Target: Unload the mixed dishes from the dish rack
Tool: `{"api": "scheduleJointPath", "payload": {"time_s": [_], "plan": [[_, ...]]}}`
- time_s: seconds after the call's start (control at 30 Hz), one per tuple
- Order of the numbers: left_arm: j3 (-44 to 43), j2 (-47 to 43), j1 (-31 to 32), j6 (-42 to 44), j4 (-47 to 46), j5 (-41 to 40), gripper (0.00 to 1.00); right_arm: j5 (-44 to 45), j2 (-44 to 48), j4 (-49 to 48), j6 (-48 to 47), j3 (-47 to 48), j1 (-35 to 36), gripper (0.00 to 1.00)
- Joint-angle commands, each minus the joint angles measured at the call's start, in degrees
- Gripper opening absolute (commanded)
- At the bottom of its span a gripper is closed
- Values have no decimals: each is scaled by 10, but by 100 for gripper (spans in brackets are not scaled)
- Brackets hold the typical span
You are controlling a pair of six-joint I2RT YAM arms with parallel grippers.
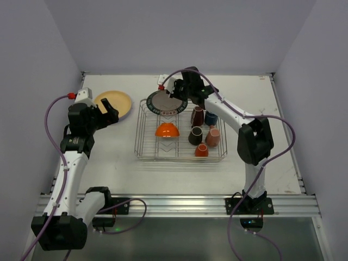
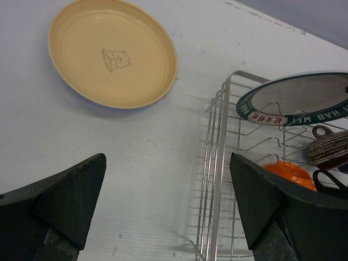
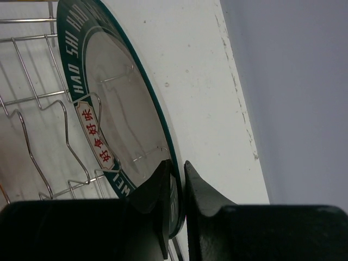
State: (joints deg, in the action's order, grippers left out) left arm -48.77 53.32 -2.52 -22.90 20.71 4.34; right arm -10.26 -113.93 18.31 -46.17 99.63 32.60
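Observation:
The silver wire dish rack [image 1: 142,148] stands mid-table. A dark-rimmed white plate [image 1: 163,102] leans in its far left corner. My right gripper [image 1: 178,97] is shut on that plate's rim, and the right wrist view shows the fingers pinching the rim of the plate [image 3: 117,103]. An upturned orange bowl [image 1: 167,130] and maroon [image 1: 197,115], blue [image 1: 211,118], black [image 1: 195,135], pink [image 1: 213,136] and orange [image 1: 202,150] mugs sit in the rack. A yellow-orange plate [image 1: 114,102] lies on the table to the rack's left. My left gripper [image 1: 109,115] is open and empty, above the table at that plate's front-left edge.
In the left wrist view the yellow plate [image 2: 111,54] has a bluish edge under it, and the rack's left wall [image 2: 220,163] runs between my fingers. White walls close the table at the back and sides.

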Motion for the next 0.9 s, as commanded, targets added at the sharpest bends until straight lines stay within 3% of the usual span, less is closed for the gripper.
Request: {"api": "scheduleJointPath", "payload": {"time_s": [0.0, 0.07, 0.87], "plan": [[-2, -3, 4, 15, -17, 10, 100, 15, 2, -64, -23, -19, -1, 8], [-2, -3, 5, 16, -18, 9, 100, 13, 12, -73, -23, -29, -1, 0], [-2, -6, 4, 15, -15, 5, 100, -5, 137, -101, -36, -73, -1, 0]]}}
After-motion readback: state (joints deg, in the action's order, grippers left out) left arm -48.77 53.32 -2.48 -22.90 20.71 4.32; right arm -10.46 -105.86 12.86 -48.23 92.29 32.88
